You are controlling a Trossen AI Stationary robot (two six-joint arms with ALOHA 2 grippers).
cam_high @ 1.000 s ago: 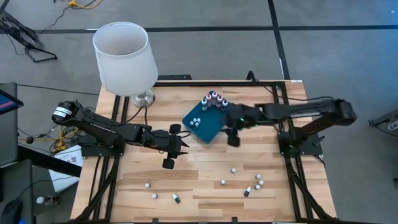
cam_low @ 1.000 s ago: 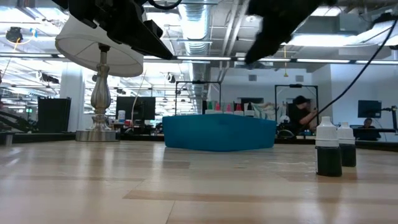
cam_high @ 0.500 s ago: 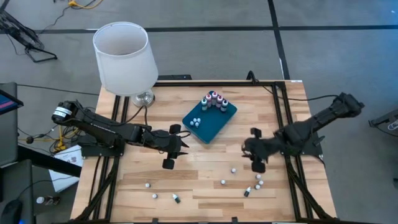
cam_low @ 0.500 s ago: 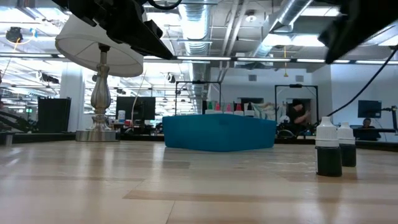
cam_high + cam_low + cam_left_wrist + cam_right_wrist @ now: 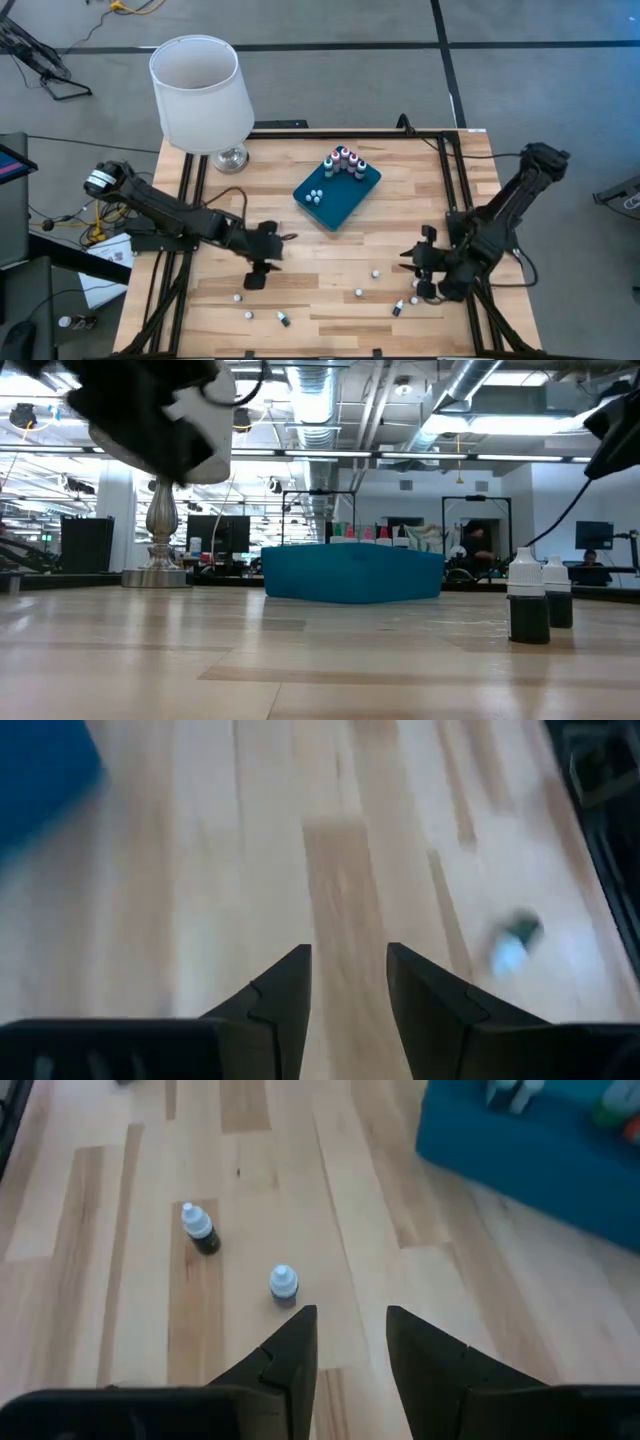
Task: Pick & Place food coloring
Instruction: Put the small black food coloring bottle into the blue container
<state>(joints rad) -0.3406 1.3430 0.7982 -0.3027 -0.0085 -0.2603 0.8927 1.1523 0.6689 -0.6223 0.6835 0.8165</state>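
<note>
Black-fingered and empty, the right claw (image 5: 424, 262) has swung back from the teal tray (image 5: 338, 200) to hover, fingers parted, over loose food coloring bottles (image 5: 283, 1283) on the wooden counter (image 5: 320, 270), likely its next pick. The left claw (image 5: 262, 262), also parted and empty, has dropped toward nearer strays. Behind both, the tray holds two bottle clusters.

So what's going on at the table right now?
Several food coloring bottles already stand in the teal tray, and more are scattered on the front of the table. The right claw, open and empty, hangs over the loose bottles near the right front. The left claw, also open and empty, hovers over bare wood left of centre.
</note>
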